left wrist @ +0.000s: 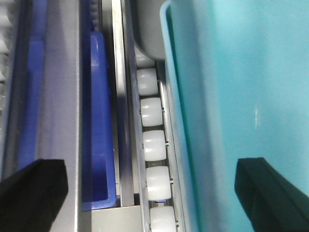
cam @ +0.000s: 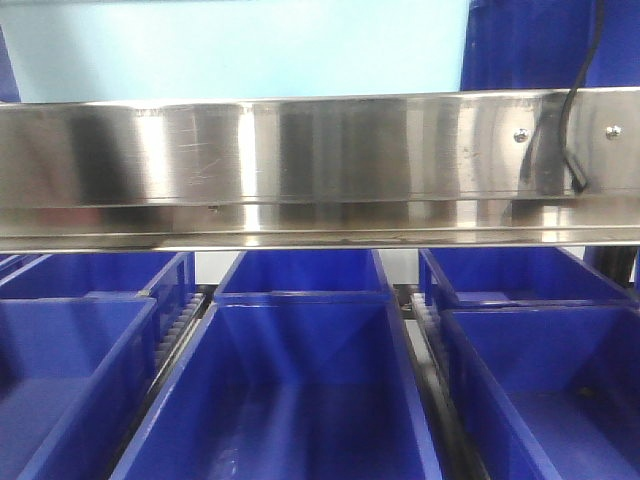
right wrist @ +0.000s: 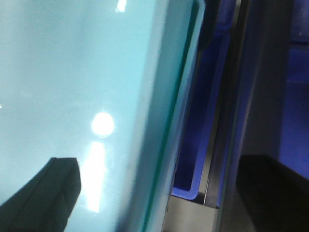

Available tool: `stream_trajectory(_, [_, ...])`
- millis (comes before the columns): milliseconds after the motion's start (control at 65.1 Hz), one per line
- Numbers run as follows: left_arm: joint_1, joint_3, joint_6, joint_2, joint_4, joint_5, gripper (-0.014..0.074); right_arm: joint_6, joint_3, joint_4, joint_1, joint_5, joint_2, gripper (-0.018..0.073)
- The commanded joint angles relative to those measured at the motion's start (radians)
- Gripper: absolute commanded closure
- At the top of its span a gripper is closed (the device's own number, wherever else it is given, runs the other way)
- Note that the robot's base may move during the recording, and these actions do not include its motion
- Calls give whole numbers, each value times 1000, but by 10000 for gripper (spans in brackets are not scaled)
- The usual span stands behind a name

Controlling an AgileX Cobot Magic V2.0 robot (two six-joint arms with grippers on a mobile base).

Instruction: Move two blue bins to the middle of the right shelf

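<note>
A light blue bin (left wrist: 241, 87) fills the right of the left wrist view and the left of the right wrist view (right wrist: 72, 72). In the front view it appears as a pale band (cam: 240, 45) above the steel shelf beam (cam: 300, 160). My left gripper (left wrist: 152, 169) is open and straddles the bin's left wall, one finger inside the bin and one outside. My right gripper (right wrist: 159, 164) is open and straddles the bin's right wall the same way. Dark blue bins (cam: 300, 400) sit in rows on the level below. Neither gripper shows in the front view.
White conveyor rollers (left wrist: 154, 145) run in a steel rail beside the light bin's left wall. A dark blue bin edge (left wrist: 99, 121) lies left of that rail, another (right wrist: 193, 159) right of the light bin. A black cable (cam: 570, 120) hangs over the beam's right end.
</note>
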Motion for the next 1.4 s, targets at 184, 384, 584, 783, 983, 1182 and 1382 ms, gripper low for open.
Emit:
stream_trajectory(184, [-3, 2, 1, 50, -19, -6, -13, -14, -7, 1, 31, -3, 40, 1])
stream_trajectory(384, [-11, 5, 1, 63, -19, -6, -13, -14, -7, 1, 34, -3, 66, 1])
stream_trajectory(584, [-12, 5, 1, 63, -21, -6, -13, -14, -7, 1, 34, -3, 58, 1])
stream_trajectory(783, [-18, 5, 1, 43, -49, -6, -12, -14, -7, -30, 34, -3, 7, 1])
stream_trajectory(983, [-20, 5, 1, 16, -49, -6, -12, -14, -7, -34, 34, -3, -40, 1])
stream_trajectory(1182, [-20, 5, 1, -19, -41, -6, -12, -14, -7, -34, 34, -3, -67, 1])
stream_trajectory(1382, [-20, 5, 1, -55, -35, -6, -12, -14, -7, -19, 34, -3, -89, 1])
